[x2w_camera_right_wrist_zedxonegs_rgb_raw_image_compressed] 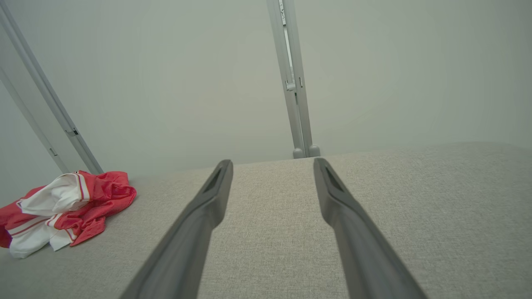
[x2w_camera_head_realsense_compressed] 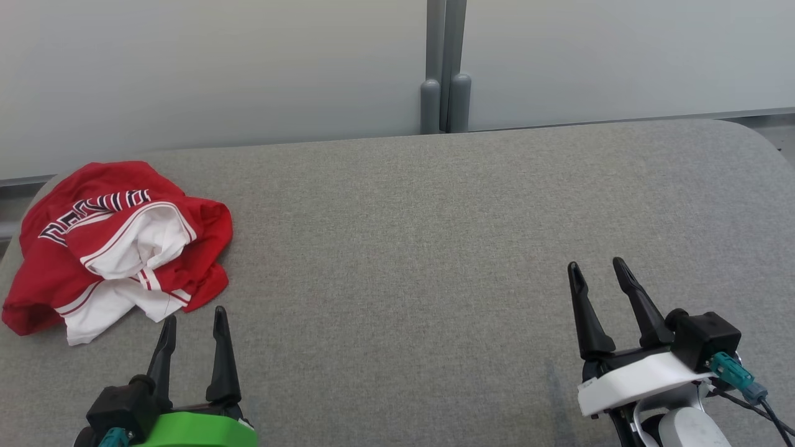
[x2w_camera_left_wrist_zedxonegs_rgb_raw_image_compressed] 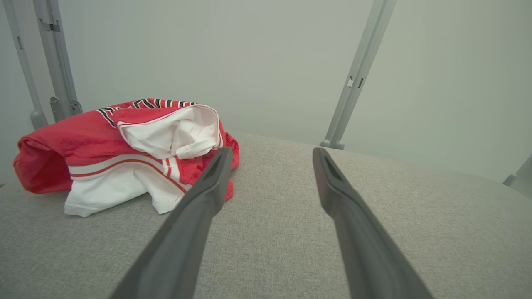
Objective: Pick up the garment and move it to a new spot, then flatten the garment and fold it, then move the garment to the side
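Observation:
The garment (x2w_camera_head_realsense_compressed: 118,242) is a red and white jersey with dark lettering, crumpled in a heap at the far left of the grey table (x2w_camera_head_realsense_compressed: 435,248). My left gripper (x2w_camera_head_realsense_compressed: 194,316) stands open just in front of the heap's near right edge, with nothing between its fingers. In the left wrist view the garment (x2w_camera_left_wrist_zedxonegs_rgb_raw_image_compressed: 124,158) lies close ahead and to the left of the left gripper (x2w_camera_left_wrist_zedxonegs_rgb_raw_image_compressed: 272,151). My right gripper (x2w_camera_head_realsense_compressed: 596,267) stands open over bare table at the lower right, far from the cloth. The right wrist view shows the garment (x2w_camera_right_wrist_zedxonegs_rgb_raw_image_compressed: 66,207) far off at its left and the right gripper (x2w_camera_right_wrist_zedxonegs_rgb_raw_image_compressed: 272,162) open.
A pale wall runs behind the table, with a grey vertical post (x2w_camera_head_realsense_compressed: 445,68) at its middle. The table's far right corner (x2w_camera_head_realsense_compressed: 754,133) is rounded. Grey fabric stretches between the two grippers.

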Motion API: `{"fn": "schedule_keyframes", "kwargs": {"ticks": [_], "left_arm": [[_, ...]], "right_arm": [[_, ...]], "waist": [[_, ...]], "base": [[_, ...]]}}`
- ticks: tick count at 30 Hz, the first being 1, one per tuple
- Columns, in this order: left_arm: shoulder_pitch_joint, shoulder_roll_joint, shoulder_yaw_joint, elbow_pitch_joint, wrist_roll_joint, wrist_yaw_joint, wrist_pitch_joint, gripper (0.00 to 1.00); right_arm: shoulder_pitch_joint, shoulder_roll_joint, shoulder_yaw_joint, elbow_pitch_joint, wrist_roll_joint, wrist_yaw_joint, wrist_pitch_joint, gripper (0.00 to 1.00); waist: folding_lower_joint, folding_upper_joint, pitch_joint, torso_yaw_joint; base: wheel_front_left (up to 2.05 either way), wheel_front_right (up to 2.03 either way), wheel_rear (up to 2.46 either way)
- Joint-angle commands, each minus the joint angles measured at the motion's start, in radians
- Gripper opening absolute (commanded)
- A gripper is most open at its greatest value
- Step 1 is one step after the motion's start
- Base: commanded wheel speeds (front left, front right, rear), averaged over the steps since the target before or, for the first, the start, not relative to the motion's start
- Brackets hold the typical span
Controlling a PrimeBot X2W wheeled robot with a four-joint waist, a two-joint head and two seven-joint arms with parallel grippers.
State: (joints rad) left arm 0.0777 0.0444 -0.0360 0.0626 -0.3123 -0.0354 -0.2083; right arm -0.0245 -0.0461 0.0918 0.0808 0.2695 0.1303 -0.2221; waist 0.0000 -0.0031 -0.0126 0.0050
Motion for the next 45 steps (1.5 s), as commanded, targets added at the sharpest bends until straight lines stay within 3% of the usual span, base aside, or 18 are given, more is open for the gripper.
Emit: {"fn": "schedule_keyframes", "kwargs": {"ticks": [1, 24, 45], "left_arm": [[0.014, 0.008, -0.004, -0.006, 0.022, 0.002, -0.01, 1.0], [0.037, 0.009, -0.03, 0.021, 0.125, 0.027, -0.06, 1.0], [0.044, 0.009, -0.032, 0.044, 0.102, 0.028, -0.057, 1.0]], "right_arm": [[0.009, -0.006, -0.001, -0.002, -0.026, 0.001, -0.012, 1.0], [0.022, -0.007, 0.0, 0.024, -0.186, 0.001, -0.045, 1.0], [0.026, -0.006, -0.005, 0.037, -0.161, 0.001, -0.044, 1.0]], "waist": [[0.0, 0.0026, 0.0, 0.0], [0.0, 0.0031, -0.002, 0.002], [0.0, 0.0031, -0.011, 0.003]], "base": [[0.0, 0.0, 0.0], [0.0, 0.0, 0.0], [0.0, 0.0, 0.0]]}}
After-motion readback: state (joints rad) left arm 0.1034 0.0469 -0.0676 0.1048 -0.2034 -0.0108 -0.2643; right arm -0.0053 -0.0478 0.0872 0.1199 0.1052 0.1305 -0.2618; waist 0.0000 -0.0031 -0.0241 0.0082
